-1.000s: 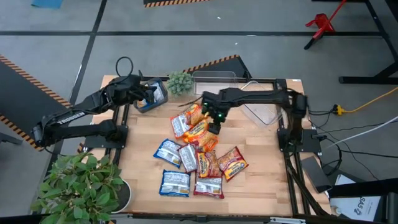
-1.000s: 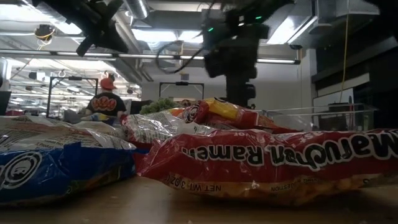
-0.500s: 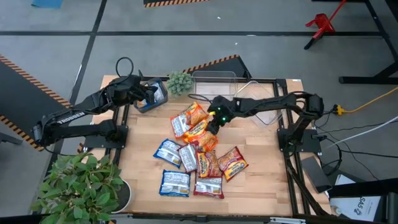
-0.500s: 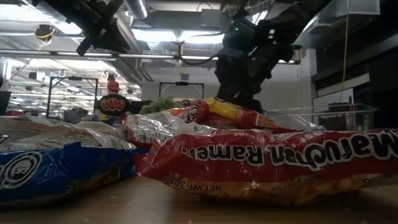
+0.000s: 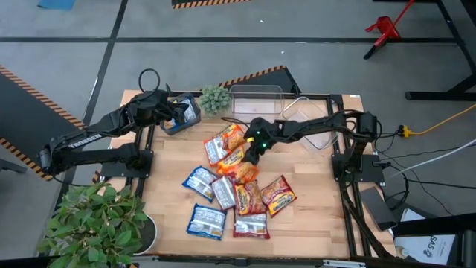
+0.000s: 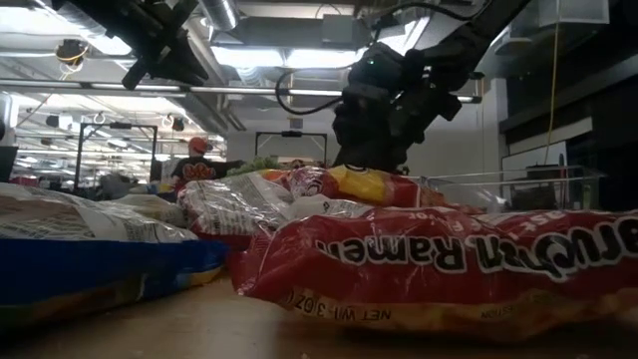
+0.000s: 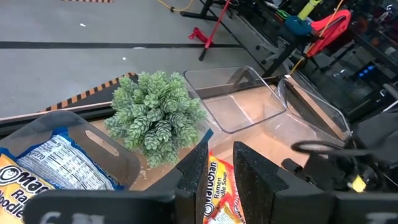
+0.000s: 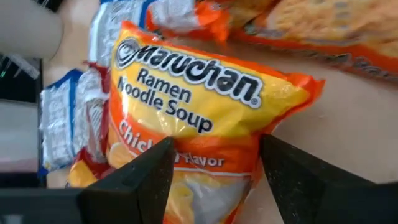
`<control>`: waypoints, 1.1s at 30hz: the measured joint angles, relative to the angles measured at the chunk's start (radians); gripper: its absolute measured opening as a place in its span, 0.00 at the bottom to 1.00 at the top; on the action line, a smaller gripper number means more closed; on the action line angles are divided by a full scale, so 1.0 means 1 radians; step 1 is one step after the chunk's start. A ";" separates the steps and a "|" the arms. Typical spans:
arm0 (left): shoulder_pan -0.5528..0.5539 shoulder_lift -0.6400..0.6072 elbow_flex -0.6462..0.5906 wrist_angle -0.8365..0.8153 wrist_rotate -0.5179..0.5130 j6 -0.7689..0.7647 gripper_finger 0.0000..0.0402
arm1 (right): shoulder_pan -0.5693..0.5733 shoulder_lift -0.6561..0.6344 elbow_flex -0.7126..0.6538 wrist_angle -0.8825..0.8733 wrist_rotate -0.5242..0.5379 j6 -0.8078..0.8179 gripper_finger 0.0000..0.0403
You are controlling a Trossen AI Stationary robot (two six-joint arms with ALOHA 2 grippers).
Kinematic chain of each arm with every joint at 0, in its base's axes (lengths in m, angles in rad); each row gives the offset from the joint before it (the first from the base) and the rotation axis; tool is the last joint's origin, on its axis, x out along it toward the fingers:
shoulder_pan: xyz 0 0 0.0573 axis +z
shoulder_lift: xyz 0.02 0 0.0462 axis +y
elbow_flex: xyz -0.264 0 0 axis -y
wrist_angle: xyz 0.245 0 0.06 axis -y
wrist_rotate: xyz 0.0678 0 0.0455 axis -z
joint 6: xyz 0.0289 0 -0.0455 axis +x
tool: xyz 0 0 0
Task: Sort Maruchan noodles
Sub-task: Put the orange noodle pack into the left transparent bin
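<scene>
The right pincer (image 5: pixel 250 154) has come lower, open wide astride the orange-yellow packet (image 8: pixel 199 124); pile shifted, grasp seems next.

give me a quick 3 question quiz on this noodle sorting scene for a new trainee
1. True or false: the right gripper has its open fingers straddling an orange-yellow packet.
2. Multiple choice: where is the left gripper? A) over the packet pile B) at the table's far left corner, by a blue-grey bin holding a blue-and-white packet C) beside the right arm's base
3. Fill in: the small green plant stands between the left bin and a clear ____.

Key: 1 true; 2 B; 3 bin
</scene>
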 joint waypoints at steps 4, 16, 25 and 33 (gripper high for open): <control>0.000 0.000 0.000 0.000 -0.001 0.000 0.17 | 0.001 0.000 0.000 0.000 -0.005 -0.029 0.45; 0.000 0.000 0.000 0.000 -0.001 0.007 0.17 | 0.000 -0.001 0.001 0.006 -0.030 -0.010 0.02; 0.000 0.000 0.000 0.000 -0.001 0.008 0.17 | -0.018 -0.056 0.097 -0.058 -0.065 0.045 0.01; 0.000 0.000 0.000 -0.002 0.005 0.008 0.17 | -0.118 -0.076 0.227 -0.194 -0.058 0.037 0.00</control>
